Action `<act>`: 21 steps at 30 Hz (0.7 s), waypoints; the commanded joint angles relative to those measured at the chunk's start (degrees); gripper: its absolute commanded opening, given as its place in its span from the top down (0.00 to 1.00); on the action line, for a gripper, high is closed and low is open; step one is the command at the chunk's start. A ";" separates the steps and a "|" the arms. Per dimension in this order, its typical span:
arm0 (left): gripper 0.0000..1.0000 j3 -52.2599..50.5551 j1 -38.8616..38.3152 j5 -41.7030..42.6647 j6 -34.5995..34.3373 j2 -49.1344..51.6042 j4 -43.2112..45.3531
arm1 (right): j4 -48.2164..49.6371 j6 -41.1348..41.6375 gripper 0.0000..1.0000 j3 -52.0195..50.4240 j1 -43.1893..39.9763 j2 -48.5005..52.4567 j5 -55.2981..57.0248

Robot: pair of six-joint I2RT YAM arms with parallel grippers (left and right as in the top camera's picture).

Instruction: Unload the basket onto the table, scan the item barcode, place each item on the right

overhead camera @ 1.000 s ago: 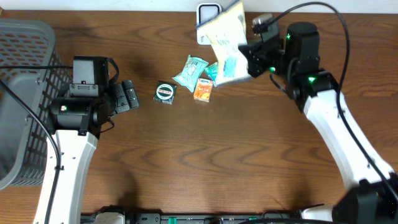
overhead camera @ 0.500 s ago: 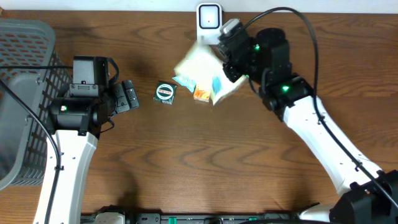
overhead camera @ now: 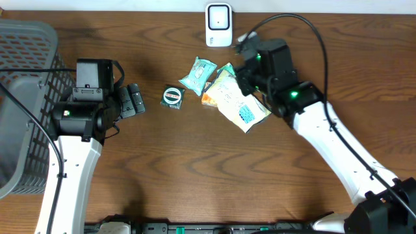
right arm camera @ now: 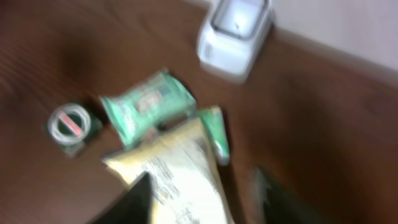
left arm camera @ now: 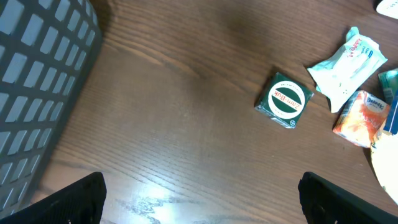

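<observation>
Just below the single white scanner (overhead camera: pixel 219 25) at the far edge of the table (overhead camera: pixel 195 175), five small goods lie in a loose cluster. The largest is one pale yellow bag (overhead camera: pixel 239 104) with a blue printed patch. It lies flat on the wood, below and slightly right of the scanner, and covers part of its neighbours. One light green wipes pack (overhead camera: pixel 198 73) sits below and just left of the scanner. One teal packet (right arm camera: pixel 214 130) is tucked between that pack and the bag. One orange packet (overhead camera: pixel 210 97) touches the bag's left edge. One square green box (overhead camera: pixel 173 96) lies apart from the rest, further left of the scanner.

The right gripper (right arm camera: pixel 202 190) hovers over the bag's upper end, close beneath the scanner. Its two fingers stand parted, with the bag between them and a clear gap on one side, though the wrist view is blurred.

Well to the left of the scanner, the left gripper (overhead camera: pixel 135 101) has its jaws spread wide around nothing. One grey mesh basket (overhead camera: pixel 26 78) stands beyond it, farthest from the scanner.
</observation>
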 commanded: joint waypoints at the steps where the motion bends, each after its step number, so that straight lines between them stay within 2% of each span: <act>1: 0.02 0.31 0.22 -0.76 0.31 -0.24 -0.17 | -5.66 12.63 0.30 0.26 -3.10 1.68 1.16; 4: 0.02 0.28 0.22 -0.74 0.31 -0.24 -0.17 | -13.09 16.09 0.13 -0.09 -5.46 3.23 -1.20; 5: 0.02 0.28 0.22 -0.76 0.31 -0.24 -0.17 | -14.99 16.04 0.12 -0.35 -6.03 3.63 -2.10; 8: 0.02 0.28 0.22 -0.76 0.31 -0.24 -0.17 | -19.10 16.44 0.01 -2.36 -8.13 5.01 -8.09; 14: 0.02 0.28 0.22 -0.76 0.31 -0.24 -0.17 | -12.92 18.47 0.01 -10.69 -11.50 5.95 -18.95; 18: 0.02 0.28 0.22 -0.76 0.31 -0.24 -0.17 | -5.90 32.22 0.01 -17.03 -14.27 5.95 -19.52; 21: 0.02 0.28 0.22 -0.76 0.31 -0.24 -0.17 | 0.22 40.79 0.01 -21.64 -16.35 5.95 -25.05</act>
